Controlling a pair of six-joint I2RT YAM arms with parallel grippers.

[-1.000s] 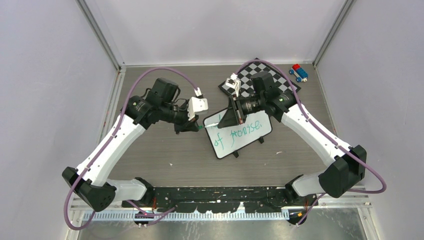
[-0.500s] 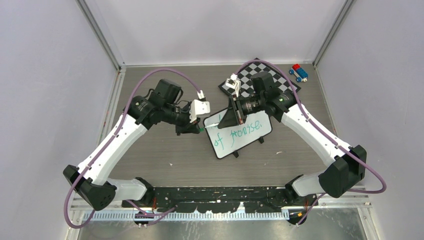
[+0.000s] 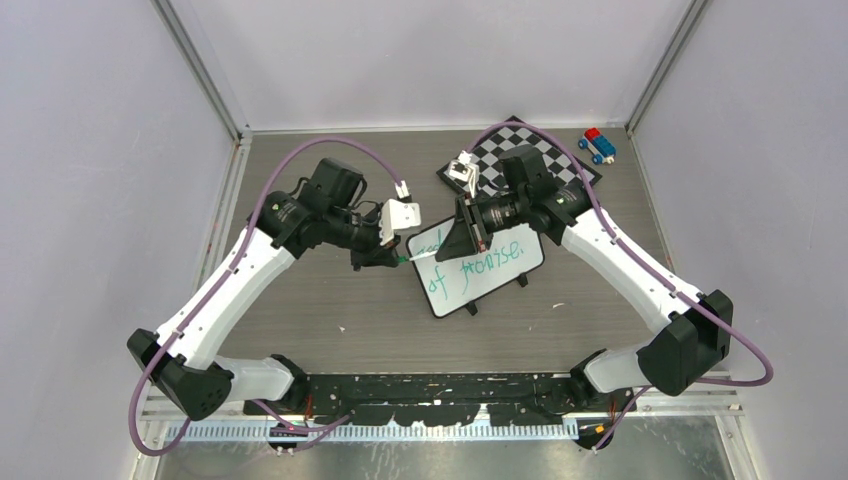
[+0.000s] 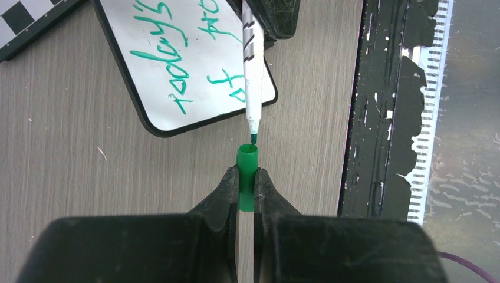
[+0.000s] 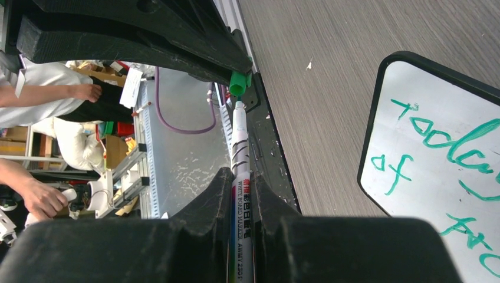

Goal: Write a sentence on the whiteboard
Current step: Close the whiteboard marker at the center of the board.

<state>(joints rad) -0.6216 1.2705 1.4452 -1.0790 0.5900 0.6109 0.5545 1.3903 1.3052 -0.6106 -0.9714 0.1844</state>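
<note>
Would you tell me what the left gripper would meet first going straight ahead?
Most likely the tip of the marker in the right gripper, just beyond the left gripper's green cap.

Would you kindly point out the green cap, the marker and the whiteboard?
green cap [image 4: 247,177], left wrist view, side wall.
marker [image 4: 253,88], left wrist view, white barrel.
whiteboard [image 4: 205,62], left wrist view, bare white face.

Left fingers [image 4: 227,194] and right fingers [image 5: 215,200] clamped, facing.
</note>
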